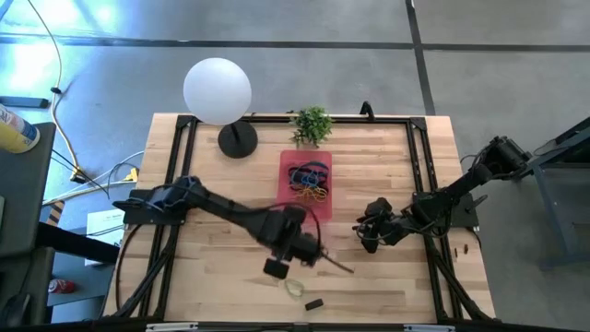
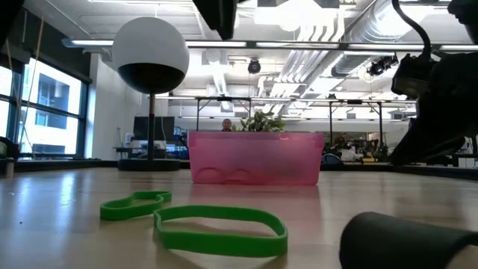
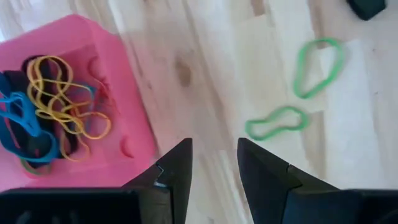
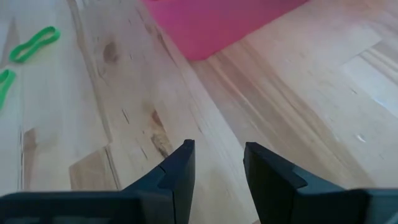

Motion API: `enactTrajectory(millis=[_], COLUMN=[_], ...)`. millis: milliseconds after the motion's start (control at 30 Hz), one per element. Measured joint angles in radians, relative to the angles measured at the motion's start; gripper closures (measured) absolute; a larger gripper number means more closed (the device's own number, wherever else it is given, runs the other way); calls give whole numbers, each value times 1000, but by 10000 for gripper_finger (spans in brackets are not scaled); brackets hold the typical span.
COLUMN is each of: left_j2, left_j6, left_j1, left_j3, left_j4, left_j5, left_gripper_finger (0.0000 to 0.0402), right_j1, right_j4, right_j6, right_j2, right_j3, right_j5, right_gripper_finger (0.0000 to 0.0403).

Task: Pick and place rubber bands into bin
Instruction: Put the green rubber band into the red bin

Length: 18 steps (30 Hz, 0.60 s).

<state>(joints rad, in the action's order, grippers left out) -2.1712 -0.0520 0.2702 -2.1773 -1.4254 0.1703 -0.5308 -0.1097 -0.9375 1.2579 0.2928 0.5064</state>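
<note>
A white globe lamp [image 1: 218,90] on a black round base [image 1: 238,140] stands at eleven o'clock on the wooden table [image 1: 212,286]. A small green potted plant [image 1: 312,124] sits at twelve o'clock, by the far edge. A small black block [image 1: 313,303] lies at six o'clock, near the front edge.

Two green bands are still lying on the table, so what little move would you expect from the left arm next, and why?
Probably the left pincer swings toward the nearer green rubber band and lowers over it. Its fingers are apart with nothing between them, the pink bin already holds a pile of bands, and both green loops lie loose on the wood beside it.
</note>
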Motion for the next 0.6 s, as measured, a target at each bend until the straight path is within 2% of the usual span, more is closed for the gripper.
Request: enactTrajectory(millis=[200,367,467,600], left_j2=[-19,-49,-87,-139], left_j6=[-100,-118,-107,-16], left_j1=[78,121,133,143], left_j3=[-1,-2,0,0], left_j4=[11,3,-9,-22], left_j5=[29,59,68,77], left_gripper_finger=[284,284,284,284], right_j1=[0,-3,-4,-22], right_j4=[-2,-7,-7,-18], right_j6=[-81,-102,-101,-93], right_j2=[0,0,0,0], right_j3=[0,0,0,0], right_j5=[1,-8,-14,-11], right_gripper_finger=[274,274,274,274])
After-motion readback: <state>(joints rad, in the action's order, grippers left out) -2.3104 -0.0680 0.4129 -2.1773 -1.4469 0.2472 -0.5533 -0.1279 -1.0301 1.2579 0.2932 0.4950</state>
